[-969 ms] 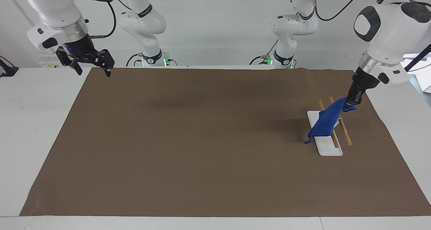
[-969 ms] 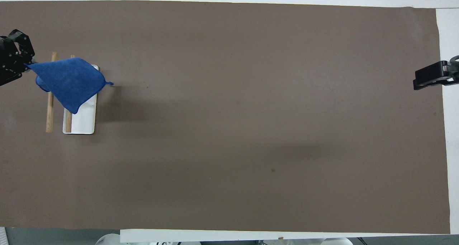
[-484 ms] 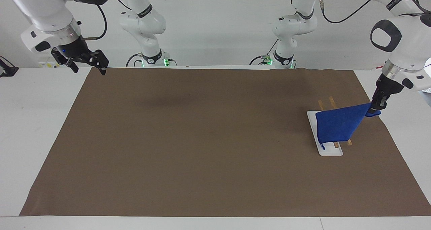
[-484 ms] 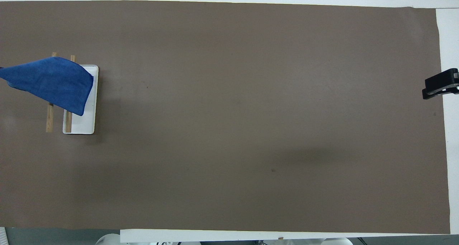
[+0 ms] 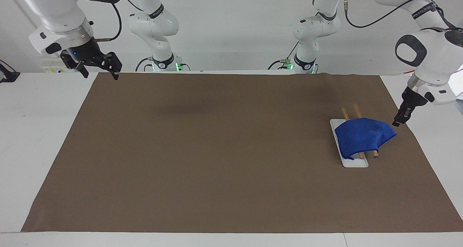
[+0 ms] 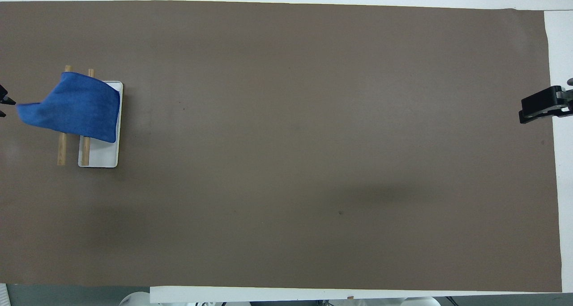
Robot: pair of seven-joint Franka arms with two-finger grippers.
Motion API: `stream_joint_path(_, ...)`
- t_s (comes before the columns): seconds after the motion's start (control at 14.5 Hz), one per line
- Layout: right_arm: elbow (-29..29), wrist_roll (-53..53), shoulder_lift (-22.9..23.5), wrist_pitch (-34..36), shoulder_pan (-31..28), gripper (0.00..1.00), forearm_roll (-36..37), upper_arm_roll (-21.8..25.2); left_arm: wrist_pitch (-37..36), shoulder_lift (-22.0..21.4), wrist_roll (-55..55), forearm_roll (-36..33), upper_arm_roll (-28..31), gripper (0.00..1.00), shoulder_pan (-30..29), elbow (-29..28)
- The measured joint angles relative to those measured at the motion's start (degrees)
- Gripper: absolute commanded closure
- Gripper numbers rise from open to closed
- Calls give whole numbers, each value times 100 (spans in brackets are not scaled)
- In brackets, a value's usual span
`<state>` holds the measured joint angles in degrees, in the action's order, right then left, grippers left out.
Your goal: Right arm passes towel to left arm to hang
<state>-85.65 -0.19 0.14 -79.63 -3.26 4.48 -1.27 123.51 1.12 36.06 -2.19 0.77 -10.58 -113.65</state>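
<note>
The blue towel [image 5: 363, 136] lies draped over the two wooden rods [image 5: 356, 110] of a rack with a white base plate [image 5: 354, 162], at the left arm's end of the table. It also shows in the overhead view [image 6: 76, 106], with one corner trailing off the rods toward the table's end. My left gripper [image 5: 396, 123] is open and empty, just off that corner, low over the mat's edge; only its tips [image 6: 3, 107] show from above. My right gripper [image 5: 99, 73] is open and empty, raised over the mat's edge at the right arm's end [image 6: 539, 109], where that arm waits.
A brown mat [image 5: 217, 149] covers most of the white table. Two slimmer white arms with green base lights [image 5: 162, 62] [image 5: 302, 60] stand along the table's edge nearest the robots. The rods [image 6: 61, 149] jut out past the towel.
My left gripper has let go of the towel's corner and stands just clear of it. The towel has slumped down onto the rods. The right gripper has shifted slightly.
</note>
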Motion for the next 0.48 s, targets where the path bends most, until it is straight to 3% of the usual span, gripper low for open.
stream_joint_path(0.07,0,0,0,-6,-2,0,0,12,6,0,-14,0,-1,2,-36,-11)
stream_joint_path(0.28,1,0,0,-16,-18,0,0,26,-215,-35,-22,-2,-1,0,-69,94)
stream_joint_path(0.48,1,0,0,-16,-19,0,0,64,-1445,-166,-99,-4,-24,0,-67,878)
